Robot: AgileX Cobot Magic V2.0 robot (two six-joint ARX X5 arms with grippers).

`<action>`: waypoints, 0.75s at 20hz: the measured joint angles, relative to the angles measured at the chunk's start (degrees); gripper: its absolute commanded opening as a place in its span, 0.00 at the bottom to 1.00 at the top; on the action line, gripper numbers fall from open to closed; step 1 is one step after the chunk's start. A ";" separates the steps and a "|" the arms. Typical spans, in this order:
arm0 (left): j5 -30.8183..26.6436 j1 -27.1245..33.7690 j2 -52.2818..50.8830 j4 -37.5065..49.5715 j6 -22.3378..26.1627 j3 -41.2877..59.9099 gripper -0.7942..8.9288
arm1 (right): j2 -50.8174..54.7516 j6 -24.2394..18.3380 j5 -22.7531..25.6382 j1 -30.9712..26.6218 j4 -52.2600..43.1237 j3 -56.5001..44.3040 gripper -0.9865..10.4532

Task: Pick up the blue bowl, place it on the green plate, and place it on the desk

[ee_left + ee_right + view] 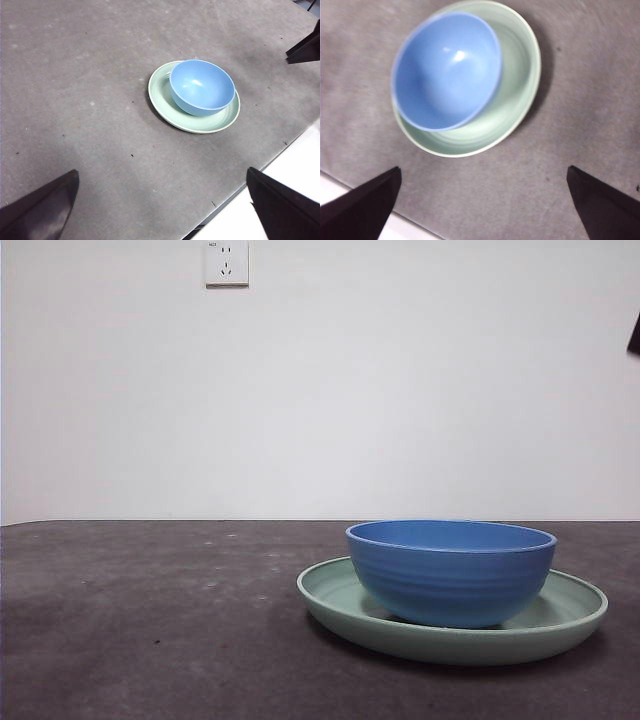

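One green plate [452, 632] near the counter's [150, 620] front edge carries one blue bowl [450, 570]; left tool [162, 210] and right tool [482, 205] both released, empty.

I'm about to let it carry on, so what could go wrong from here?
The blue bowl sits off-centre on the green plate, close against one rim, so lifting it may tip or drag the plate. The right pincer hangs open to the right of both dishes and could catch the plate's rim instead of the bowl's.
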State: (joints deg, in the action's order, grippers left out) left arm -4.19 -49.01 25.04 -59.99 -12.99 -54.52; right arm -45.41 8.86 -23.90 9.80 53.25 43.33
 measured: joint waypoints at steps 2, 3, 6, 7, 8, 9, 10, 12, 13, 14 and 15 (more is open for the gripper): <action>0.00 0.00 0.00 0.00 0.00 0.00 0.76 | -3.21 -0.04 0.17 0.00 -1.22 0.00 0.65; 0.00 0.00 0.00 0.00 0.00 0.00 0.76 | -4.61 -0.07 0.33 0.00 -1.90 0.00 0.65; 0.00 0.00 0.00 0.00 0.00 0.00 0.76 | -9.20 -0.09 2.64 0.00 -4.52 0.00 0.63; 0.00 0.00 0.00 0.00 0.00 0.00 0.76 | -10.58 -0.11 3.37 0.00 -5.42 0.00 0.61; 0.00 0.00 0.00 0.00 0.00 0.00 0.76 | -12.28 -0.17 4.24 0.00 -6.45 0.00 0.59; 0.00 0.00 0.00 0.00 0.00 0.00 0.76 | -13.92 -0.42 4.74 0.00 -7.37 0.00 0.57; 0.00 0.00 0.00 0.00 0.00 0.00 0.76 | -15.32 -0.57 4.85 0.00 -8.15 0.00 0.56; 0.00 0.00 0.00 0.00 0.00 0.00 0.76 | -19.80 -1.11 4.83 0.00 -10.56 0.00 0.54; 0.00 0.00 0.00 0.00 0.00 0.00 0.76 | -22.18 -1.33 4.81 0.00 -12.13 0.00 0.54; 0.00 0.00 0.00 0.00 0.00 0.00 0.76 | -24.00 -1.64 4.81 0.00 -13.35 0.00 0.52; 0.00 0.00 0.00 0.00 0.00 0.00 0.76 | -26.10 -2.14 4.81 0.00 -14.40 0.02 0.49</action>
State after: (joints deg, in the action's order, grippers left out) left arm -4.19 -49.01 25.04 -59.99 -12.99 -54.52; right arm -71.50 6.72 -19.09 9.80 38.85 43.35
